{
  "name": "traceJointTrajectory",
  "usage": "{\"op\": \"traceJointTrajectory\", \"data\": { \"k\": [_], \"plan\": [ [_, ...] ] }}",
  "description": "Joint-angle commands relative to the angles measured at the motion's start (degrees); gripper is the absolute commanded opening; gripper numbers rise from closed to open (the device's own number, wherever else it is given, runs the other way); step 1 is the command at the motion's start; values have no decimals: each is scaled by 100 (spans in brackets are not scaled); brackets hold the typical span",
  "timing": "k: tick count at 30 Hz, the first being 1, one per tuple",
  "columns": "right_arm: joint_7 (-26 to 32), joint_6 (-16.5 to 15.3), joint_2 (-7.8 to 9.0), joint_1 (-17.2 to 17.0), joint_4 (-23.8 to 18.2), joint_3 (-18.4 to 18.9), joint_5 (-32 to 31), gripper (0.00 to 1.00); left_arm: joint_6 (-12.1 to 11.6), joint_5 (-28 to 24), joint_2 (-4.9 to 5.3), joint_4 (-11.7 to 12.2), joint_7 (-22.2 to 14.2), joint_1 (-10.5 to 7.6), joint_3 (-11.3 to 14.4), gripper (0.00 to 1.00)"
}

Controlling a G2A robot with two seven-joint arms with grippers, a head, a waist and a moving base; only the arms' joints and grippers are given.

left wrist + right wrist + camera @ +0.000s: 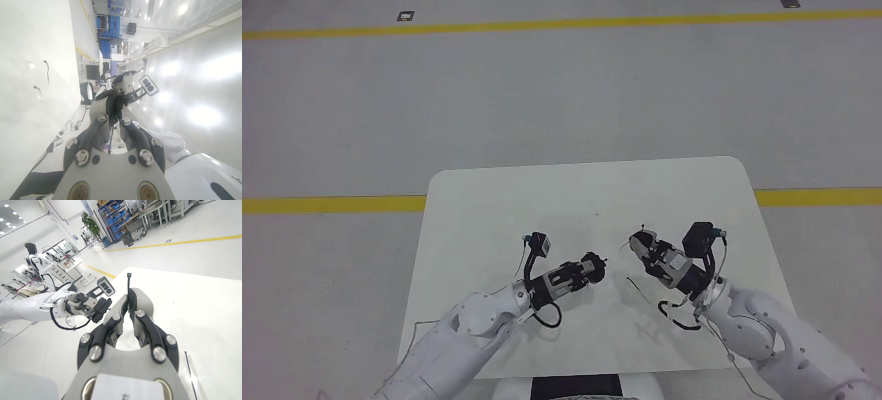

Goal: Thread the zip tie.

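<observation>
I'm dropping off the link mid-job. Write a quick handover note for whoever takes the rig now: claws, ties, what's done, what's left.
Right claw: shut on the zip tie, with the head end sticking up past its fingertips.
Left claw: shut on a thin black strap, seemingly a tie's tail. It faces the right claw, with a gap between them.
Spare ties lie loose on the table.
Done: tie picked up, claws lined up facing each other.
Left: close the gap and feed the tail through the head. Nothing is threaded yet.
</observation>
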Motion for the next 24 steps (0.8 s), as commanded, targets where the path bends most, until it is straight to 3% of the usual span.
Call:
{"op": "traceJointTrajectory", "data": {
  "k": [1, 8, 24],
  "plan": [
    [-264, 0, 107, 64, -3, -179, 3, 0, 0, -27, -3, 17, -78, 12, -28, 0],
    [-1057, 0, 506, 492, -31, -987, 9, 0, 0, -54, -46, 85, -197, -3, -26, 0],
    [-1106, 0, 465, 543, 30, -950, -175, 0, 0, -57, -49, 89, -204, -5, -24, 0]
  ]
}}
